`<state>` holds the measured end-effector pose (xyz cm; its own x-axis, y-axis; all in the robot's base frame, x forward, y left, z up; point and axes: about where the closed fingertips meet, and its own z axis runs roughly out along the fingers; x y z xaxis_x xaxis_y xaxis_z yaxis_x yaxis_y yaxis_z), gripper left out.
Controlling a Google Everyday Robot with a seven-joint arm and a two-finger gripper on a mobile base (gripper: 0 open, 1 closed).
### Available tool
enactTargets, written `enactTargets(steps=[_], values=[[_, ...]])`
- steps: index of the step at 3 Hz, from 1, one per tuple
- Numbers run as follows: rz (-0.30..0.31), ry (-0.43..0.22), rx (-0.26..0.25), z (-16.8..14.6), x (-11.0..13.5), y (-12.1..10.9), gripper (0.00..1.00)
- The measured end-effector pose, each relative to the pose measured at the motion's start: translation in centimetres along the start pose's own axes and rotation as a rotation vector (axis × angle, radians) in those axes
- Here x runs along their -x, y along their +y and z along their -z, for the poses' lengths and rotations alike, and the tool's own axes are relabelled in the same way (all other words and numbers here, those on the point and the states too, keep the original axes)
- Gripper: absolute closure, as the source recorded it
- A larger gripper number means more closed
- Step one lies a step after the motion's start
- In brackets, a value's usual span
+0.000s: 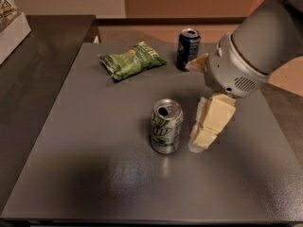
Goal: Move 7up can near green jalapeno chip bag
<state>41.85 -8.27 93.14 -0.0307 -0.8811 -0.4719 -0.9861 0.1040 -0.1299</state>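
The 7up can (166, 126) stands upright near the middle of the grey table (94, 174); it is silver with green markings and an opened top. The green jalapeno chip bag (131, 60) lies flat at the far left part of the table, well apart from the can. My gripper (201, 138), with cream-coloured fingers, hangs from the grey arm (251, 51) just to the right of the can, low over the table, with a small gap between it and the can.
A dark blue can (187, 48) stands upright at the far edge, right of the chip bag and partly beside the arm. A darker counter (38, 60) adjoins on the left, with a white box (12, 25) at its far corner.
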Motion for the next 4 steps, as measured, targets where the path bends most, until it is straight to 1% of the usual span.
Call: enactTargets(steps=[1,2,3,4], values=[[0.035,-0.039,0.038,-2.4,1.8,1.1,0.0],[0.059,-0.057,0.068,-4.0,2.7,1.8,0.0],[0.069,-0.058,0.082,-4.9,2.9,2.1,0.18],[0.071,-0.06,0.082,-5.1,2.9,2.0,0.41]])
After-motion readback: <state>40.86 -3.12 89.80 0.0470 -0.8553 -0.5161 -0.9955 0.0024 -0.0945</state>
